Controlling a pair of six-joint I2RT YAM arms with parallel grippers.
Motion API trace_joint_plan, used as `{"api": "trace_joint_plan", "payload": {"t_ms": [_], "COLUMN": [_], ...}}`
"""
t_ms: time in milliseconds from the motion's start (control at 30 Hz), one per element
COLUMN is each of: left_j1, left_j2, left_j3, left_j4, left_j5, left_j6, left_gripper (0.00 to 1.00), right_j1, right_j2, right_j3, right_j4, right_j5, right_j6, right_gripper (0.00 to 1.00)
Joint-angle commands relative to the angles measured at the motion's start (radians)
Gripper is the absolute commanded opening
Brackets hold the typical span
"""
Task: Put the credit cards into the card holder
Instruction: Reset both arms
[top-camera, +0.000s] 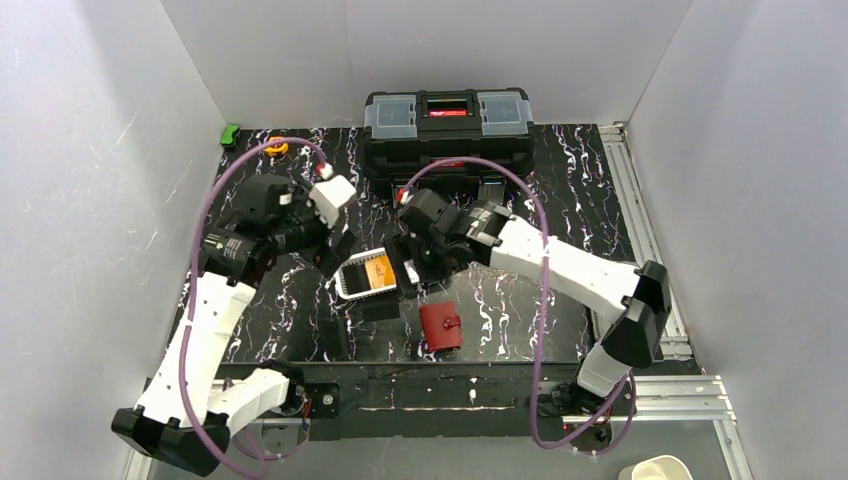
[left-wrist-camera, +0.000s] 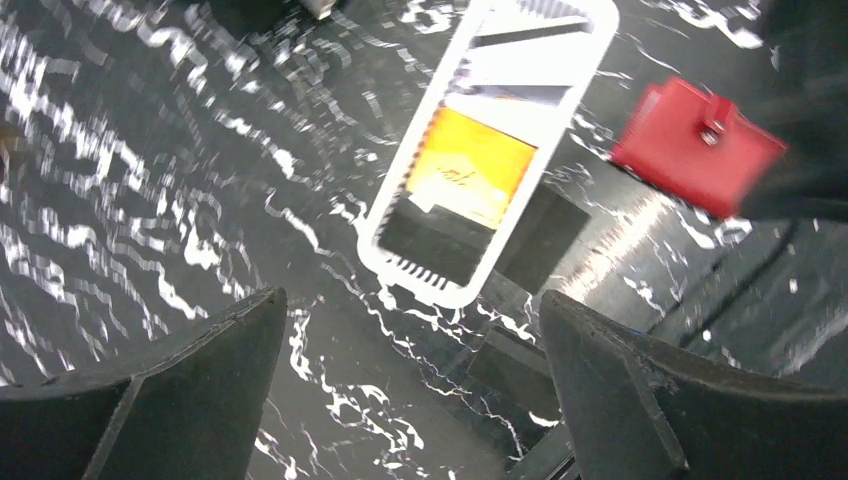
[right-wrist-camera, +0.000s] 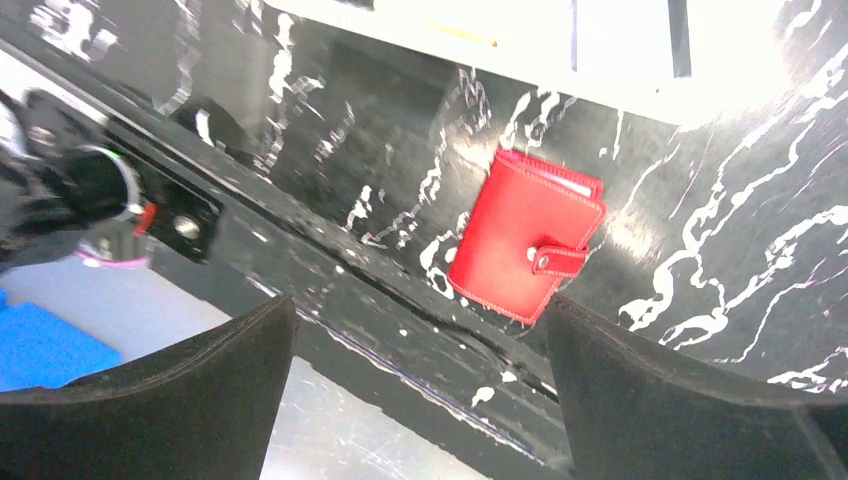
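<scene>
An orange credit card (left-wrist-camera: 470, 165) lies in a white mesh basket (left-wrist-camera: 395, 255), with a pale card (left-wrist-camera: 520, 70) beyond it and a dark one (left-wrist-camera: 430, 240) nearer. Two dark flat cards (left-wrist-camera: 545, 240) (left-wrist-camera: 510, 365) lie on the table beside the basket. The red card holder (right-wrist-camera: 525, 235) lies closed with its snap tab fastened, near the table's front edge (top-camera: 440, 327). My left gripper (left-wrist-camera: 410, 310) hovers open over the basket's near end (top-camera: 335, 250), holding nothing. My right gripper (right-wrist-camera: 420, 305) is open and empty just above the holder (top-camera: 410, 268).
A big black toolbox (top-camera: 447, 125) stands at the back centre. A green object (top-camera: 230, 135) and a small orange one (top-camera: 277, 148) lie at the back left. Grey walls close in the sides, and a metal rail (top-camera: 640, 230) runs along the right.
</scene>
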Motion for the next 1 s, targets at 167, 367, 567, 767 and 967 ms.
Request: {"api": "trace_joint_plan", "payload": {"t_ms": [167,367,567,767,967], "left_j1": [0.236,0.373,0.531,0.606,0.608], "left_j2": [0.074,0.099,0.176,0.227,0.247], "left_j3": [-0.001,-0.112,-0.226,-0.357,-0.511], "left_j4": [0.094,0.243,0.389,0.561,0.775], "left_j5": [-0.135,-0.174,-0.123,-0.072,-0.066], "left_j6": [-0.344,-0.355,-0.359,-0.373,-0.408], "left_gripper": [0.98,0.98,0.98,0.98,0.98], "right_j1": [-0.198,-0.396,-0.597,-0.663,-0.742], "right_j2": [-0.222,-0.375,-0.451,-0.448,-0.468], "right_j3": [-0.003,-0.199,-0.370,-0.492,-0.754], "right_j4": [0.045,0.171,0.331,0.444,0.781], "right_j5": [0.018,0.055,0.052,0.383,0.536], "right_j6": [-0.088,-0.128,-0.147,-0.170,-0.298], "right_gripper": [0.98,0.98,0.98,0.99,0.98]}}
